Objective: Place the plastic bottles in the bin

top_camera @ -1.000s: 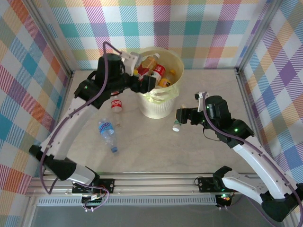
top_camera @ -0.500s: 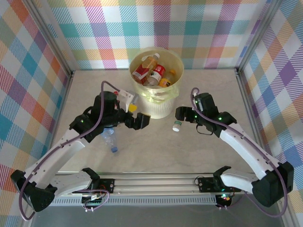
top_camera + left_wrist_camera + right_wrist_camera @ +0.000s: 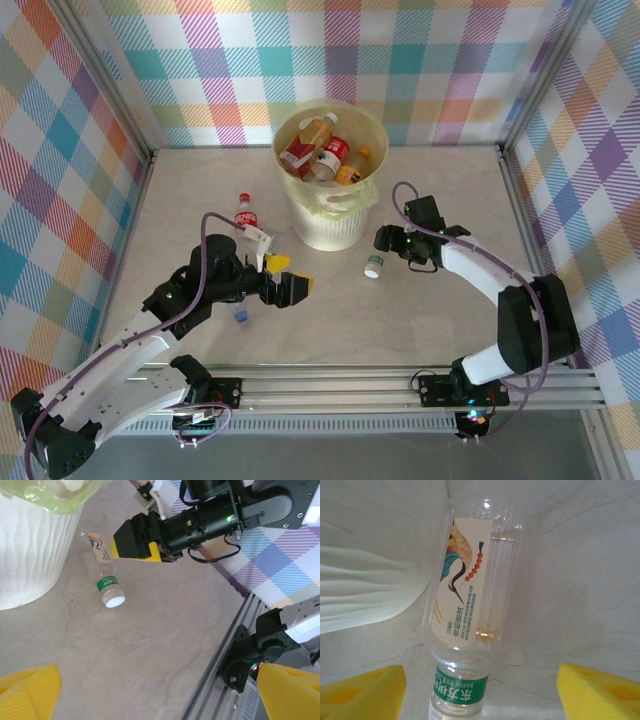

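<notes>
The clear bottle [image 3: 470,605] lies on the tabletop [image 3: 400,320] at 5 o'clock beside the bin [image 3: 325,230], long axis running 12 to 6, below the released right hand's [image 3: 386,240] untouching fingers [image 3: 362,692], nearer than the released left hand [image 3: 290,288] at 8 o'clock.

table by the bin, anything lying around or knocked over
A clear bottle with a green neck band lies on its side on the table just right of the bin, and a red-labelled bottle sits left of it; both are outside the bin. No spill visible.
</notes>
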`<state>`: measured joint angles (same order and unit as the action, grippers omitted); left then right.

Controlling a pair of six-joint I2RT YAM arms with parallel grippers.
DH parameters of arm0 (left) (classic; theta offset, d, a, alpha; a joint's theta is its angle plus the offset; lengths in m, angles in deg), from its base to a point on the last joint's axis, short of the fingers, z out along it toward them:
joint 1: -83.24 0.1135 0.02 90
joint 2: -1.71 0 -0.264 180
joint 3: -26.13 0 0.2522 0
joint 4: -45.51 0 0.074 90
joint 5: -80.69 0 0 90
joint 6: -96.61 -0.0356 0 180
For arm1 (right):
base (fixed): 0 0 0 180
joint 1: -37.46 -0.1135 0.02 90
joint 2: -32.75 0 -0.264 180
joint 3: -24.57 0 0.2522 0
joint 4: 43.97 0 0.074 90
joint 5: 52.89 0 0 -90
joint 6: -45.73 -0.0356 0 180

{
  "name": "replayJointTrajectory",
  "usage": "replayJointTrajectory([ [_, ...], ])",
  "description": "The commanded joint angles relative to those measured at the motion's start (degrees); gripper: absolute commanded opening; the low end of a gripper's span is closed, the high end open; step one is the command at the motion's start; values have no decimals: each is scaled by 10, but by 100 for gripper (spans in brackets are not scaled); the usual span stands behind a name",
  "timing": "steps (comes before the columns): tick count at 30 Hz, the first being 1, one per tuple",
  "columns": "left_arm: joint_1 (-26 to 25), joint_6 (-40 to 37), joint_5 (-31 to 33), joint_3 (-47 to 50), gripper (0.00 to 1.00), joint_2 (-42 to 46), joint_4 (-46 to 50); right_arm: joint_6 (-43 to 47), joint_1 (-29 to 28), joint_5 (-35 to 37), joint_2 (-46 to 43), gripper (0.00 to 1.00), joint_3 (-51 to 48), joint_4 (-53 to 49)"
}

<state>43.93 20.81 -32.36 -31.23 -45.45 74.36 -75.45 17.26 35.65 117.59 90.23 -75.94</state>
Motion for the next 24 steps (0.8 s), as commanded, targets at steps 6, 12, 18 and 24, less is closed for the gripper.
replayJointTrajectory([
  [6,-12,55,1,33,100,3,-96,-6,2,-11,63,83,48,45],
  [12,-19,50,3,23,100,-10,-90,-7,5,-10,102,83,72,49],
  [18,-28,48,7,19,100,-20,-90,-12,5,5,130,83,93,51],
  [24,-31,37,13,12,100,-26,-75,-12,5,33,154,82,114,32],
])
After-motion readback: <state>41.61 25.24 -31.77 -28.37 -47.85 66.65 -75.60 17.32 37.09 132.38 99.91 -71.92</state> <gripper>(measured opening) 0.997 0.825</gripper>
